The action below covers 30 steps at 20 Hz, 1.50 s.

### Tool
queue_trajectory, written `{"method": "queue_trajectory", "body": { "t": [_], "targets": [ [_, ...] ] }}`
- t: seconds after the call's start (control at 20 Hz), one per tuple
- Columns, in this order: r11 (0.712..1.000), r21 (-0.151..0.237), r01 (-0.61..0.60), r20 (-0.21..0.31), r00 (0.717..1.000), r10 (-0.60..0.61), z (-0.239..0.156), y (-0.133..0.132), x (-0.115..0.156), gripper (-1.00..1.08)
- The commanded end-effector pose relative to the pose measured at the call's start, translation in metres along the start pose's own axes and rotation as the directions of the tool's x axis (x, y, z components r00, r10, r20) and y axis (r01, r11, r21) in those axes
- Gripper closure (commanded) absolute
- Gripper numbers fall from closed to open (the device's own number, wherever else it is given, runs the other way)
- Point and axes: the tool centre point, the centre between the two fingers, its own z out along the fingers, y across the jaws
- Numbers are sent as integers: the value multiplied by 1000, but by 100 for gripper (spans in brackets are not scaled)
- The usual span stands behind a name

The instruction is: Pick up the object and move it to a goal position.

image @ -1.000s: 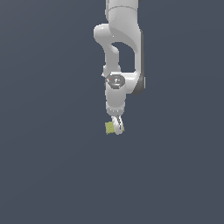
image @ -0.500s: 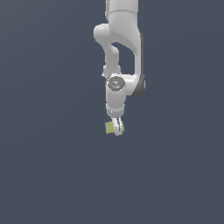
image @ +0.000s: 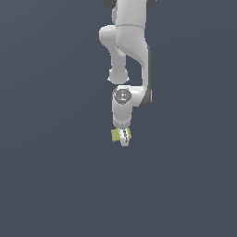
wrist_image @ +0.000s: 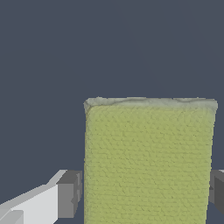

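Observation:
The object, a small yellow-green block (image: pixel 115 134), sits between the fingers of my white gripper (image: pixel 123 140) below the arm in the exterior view. In the wrist view the block's textured top (wrist_image: pixel 148 162) nearly fills the space between the two grey pads (wrist_image: pixel 70 194), with a gap still at the left one. My gripper (wrist_image: pixel 144 197) is still open around it. Against the uniform dark ground I cannot tell whether the block rests on the surface or hangs above it. No goal marker shows in either view.
A plain dark grey-blue ground (image: pixel 51 185) surrounds the arm on all sides. The white arm (image: pixel 132 51) comes down from the top of the exterior view.
The wrist has come lower and the hand stands more upright over the block. The block stays at almost the same spot between the fingers.

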Motion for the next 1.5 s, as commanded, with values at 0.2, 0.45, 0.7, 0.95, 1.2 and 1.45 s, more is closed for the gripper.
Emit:
{"method": "queue_trajectory", "body": {
  "t": [0.2,0.45,0.7,0.95,1.2,1.45],
  "targets": [
    [1000,-2,0,0,1000,0,4,0,0,108],
    [1000,-2,0,0,1000,0,4,0,0,108],
    [1000,3,0,0,1000,0,-1,-1,-1,108],
    [1000,3,0,0,1000,0,-16,-3,-9,108],
    [1000,2,-1,1,1000,1,-45,-6,-25,108],
    [1000,1,-2,0,1000,2,-88,-10,-47,108]
  ]
}}
